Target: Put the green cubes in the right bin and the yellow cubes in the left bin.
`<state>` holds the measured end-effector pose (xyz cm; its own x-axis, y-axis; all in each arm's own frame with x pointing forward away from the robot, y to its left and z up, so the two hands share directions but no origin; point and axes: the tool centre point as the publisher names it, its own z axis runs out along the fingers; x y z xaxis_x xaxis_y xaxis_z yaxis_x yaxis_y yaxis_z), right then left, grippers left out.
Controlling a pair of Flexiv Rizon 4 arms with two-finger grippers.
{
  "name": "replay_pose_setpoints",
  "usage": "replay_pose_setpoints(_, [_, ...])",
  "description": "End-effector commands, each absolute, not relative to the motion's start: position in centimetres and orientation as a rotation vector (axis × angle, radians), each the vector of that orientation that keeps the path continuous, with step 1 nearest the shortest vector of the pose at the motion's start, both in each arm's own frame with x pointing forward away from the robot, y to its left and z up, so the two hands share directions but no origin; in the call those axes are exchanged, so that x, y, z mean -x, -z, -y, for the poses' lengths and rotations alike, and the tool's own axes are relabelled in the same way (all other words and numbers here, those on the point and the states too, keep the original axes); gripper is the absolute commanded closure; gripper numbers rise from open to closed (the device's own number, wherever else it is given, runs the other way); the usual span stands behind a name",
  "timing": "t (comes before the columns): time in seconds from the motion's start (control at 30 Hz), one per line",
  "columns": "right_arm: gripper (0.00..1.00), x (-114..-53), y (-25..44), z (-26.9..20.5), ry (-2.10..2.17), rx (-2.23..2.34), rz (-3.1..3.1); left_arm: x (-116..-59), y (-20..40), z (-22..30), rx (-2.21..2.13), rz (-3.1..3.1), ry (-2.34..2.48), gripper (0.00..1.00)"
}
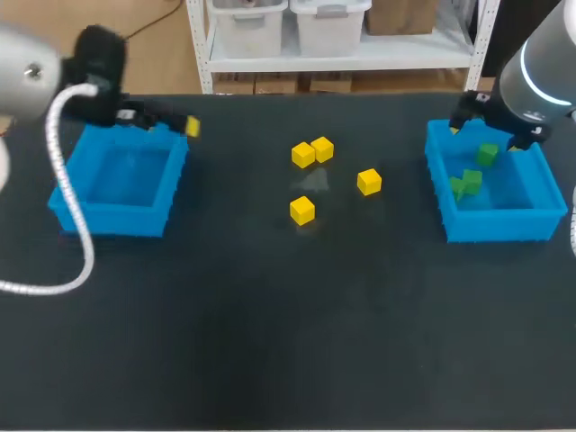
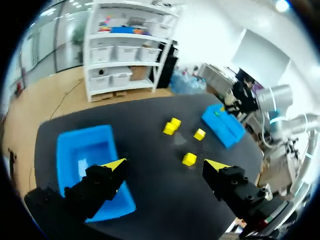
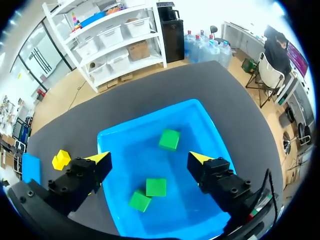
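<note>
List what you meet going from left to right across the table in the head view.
Left bin → touching pair of yellow cubes → rightmost yellow cube → right bin.

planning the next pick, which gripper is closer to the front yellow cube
Left. The left gripper hangs at the left bin's far inner corner, behind the front yellow cube; the right gripper is over the right bin, farther off.

Three green cubes (image 1: 472, 178) in right bin (image 1: 495, 225); four yellow cubes (image 1: 302, 211) scattered left of it.
</note>
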<state>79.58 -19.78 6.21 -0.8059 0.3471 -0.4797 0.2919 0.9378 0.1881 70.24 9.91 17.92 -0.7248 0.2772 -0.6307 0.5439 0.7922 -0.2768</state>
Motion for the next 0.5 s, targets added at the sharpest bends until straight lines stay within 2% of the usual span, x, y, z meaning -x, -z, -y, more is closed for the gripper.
replay_pose_setpoints(0.03, [0.0, -79.5, -6.2, 19.8, -0.14, -0.457, -2.562, -73.4, -17.1, -4.7, -0.781, -2.522, 0.48, 0.0])
replay_pose_setpoints(0.23, [0.0, -79.5, -6.2, 19.8, -0.14, -0.457, -2.562, -73.2, -15.2, -0.5, -0.877, -2.559, 0.521, 0.0])
replay_pose_setpoints(0.5, [0.0, -79.5, -6.2, 19.8, -0.14, -0.457, -2.562, -72.2, -11.7, 2.3, -1.039, -2.6, 0.469, 0.0])
